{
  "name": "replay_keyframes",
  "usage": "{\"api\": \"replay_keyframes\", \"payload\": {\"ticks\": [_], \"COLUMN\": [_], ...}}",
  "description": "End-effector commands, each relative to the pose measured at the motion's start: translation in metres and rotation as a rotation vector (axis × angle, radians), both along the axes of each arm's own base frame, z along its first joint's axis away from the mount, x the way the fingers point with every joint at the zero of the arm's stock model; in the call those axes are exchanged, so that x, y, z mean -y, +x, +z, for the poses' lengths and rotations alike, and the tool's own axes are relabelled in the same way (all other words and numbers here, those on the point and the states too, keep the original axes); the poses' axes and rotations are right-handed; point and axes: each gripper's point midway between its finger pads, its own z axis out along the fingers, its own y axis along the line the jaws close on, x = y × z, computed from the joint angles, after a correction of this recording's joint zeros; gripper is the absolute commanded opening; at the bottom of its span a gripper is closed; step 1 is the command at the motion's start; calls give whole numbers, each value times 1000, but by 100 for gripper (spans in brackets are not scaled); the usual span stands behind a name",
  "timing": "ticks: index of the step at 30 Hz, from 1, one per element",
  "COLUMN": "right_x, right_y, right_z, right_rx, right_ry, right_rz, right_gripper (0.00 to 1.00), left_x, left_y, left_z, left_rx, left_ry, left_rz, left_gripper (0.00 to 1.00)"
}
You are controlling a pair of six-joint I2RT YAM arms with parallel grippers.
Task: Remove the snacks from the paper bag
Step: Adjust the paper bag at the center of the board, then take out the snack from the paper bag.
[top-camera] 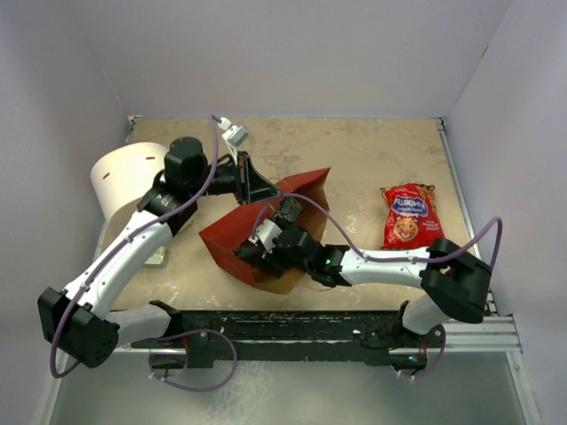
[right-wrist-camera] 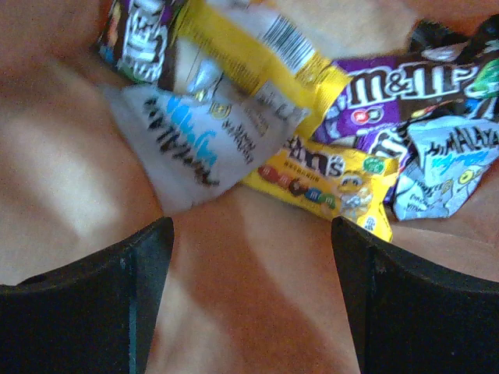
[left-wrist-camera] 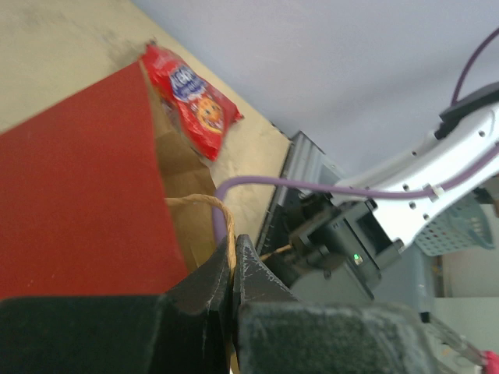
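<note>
The red paper bag (top-camera: 229, 243) lies on its side mid-table. My left gripper (top-camera: 262, 189) is shut on its string handle (left-wrist-camera: 217, 204) and holds the mouth up; the bag's red wall (left-wrist-camera: 78, 179) fills the left of that view. My right gripper (top-camera: 264, 244) reaches inside the bag, open and empty (right-wrist-camera: 251, 234), just short of a pile of small packets: a yellow pack (right-wrist-camera: 327, 175), a light-blue pack (right-wrist-camera: 187, 144), a purple pack (right-wrist-camera: 390, 89). The red cookie bag (top-camera: 410, 215) lies on the table to the right, outside the bag, and also shows in the left wrist view (left-wrist-camera: 191, 97).
A white cylindrical tub (top-camera: 131, 177) stands at the left, behind my left arm. A small flat box (top-camera: 158, 258) lies by that arm. The metal rail (top-camera: 337, 323) runs along the near edge. My right arm (left-wrist-camera: 421, 187) crosses in front of the bag.
</note>
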Motion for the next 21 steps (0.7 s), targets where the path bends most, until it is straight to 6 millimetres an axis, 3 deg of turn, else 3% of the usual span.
{"api": "replay_keyframes", "payload": {"ticks": [1,6,12,16,21], "right_x": [6,27,30,25,19], "right_y": [-24,-25,-25,-13,9], "right_z": [7,0,-4,-4,-18], "right_rx": [33,143,267,367,427], "right_ry": [0,-104,-199,-261,-342], "right_rz": [171,252,391,448,473], "right_gripper": [83,78,70,66,70], "left_x": [5,4,14,15,18], "left_y": [-42,-50,-48,-46,-46], "left_z": [27,36,42,44,42], "left_rx": [-35,-54,-51,-39,-48], "left_ry": [-162,-222,-223,-210,-192], "left_rz": [-48,-21,-54,-54,-77], "left_gripper": [0,0,0,0,0]}}
